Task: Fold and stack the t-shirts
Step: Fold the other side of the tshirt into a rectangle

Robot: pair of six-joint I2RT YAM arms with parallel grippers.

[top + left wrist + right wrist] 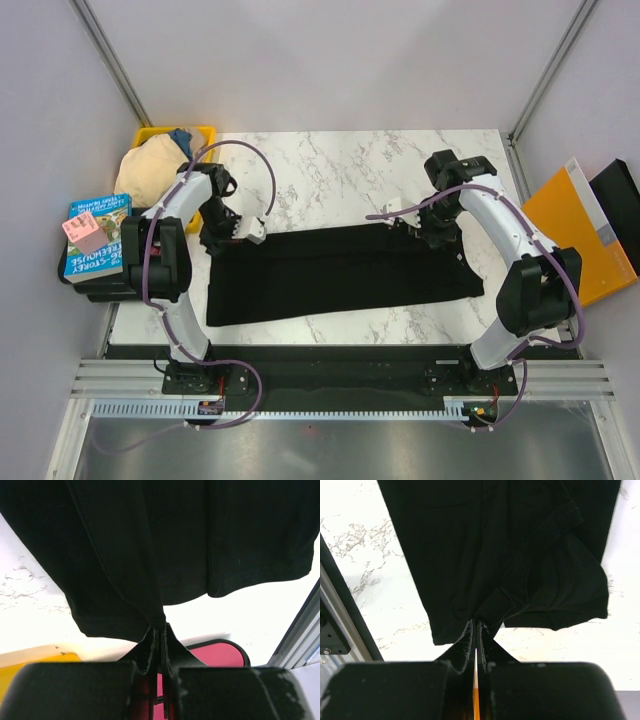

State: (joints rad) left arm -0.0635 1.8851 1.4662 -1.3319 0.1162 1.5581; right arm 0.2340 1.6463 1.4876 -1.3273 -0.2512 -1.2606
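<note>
marble table (350, 165) bears black t-shirt (340, 278); nearby book (84, 263) reads "storey treehouse".

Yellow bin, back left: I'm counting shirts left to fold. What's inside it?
A bunched beige t-shirt spills over the yellow bin, with blue cloth behind it. Anything underneath is covered.

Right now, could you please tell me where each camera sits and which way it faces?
Top external: above and behind both arms, which show; looks down on the table and black t-shirt.
Left wrist: mounted behind the left claw, looking along it; shut on the shirt's edge.
Right wrist: likewise along the right claw, shut on the shirt's other end.
Shared: both wrist views show the same t-shirt and table.
</note>
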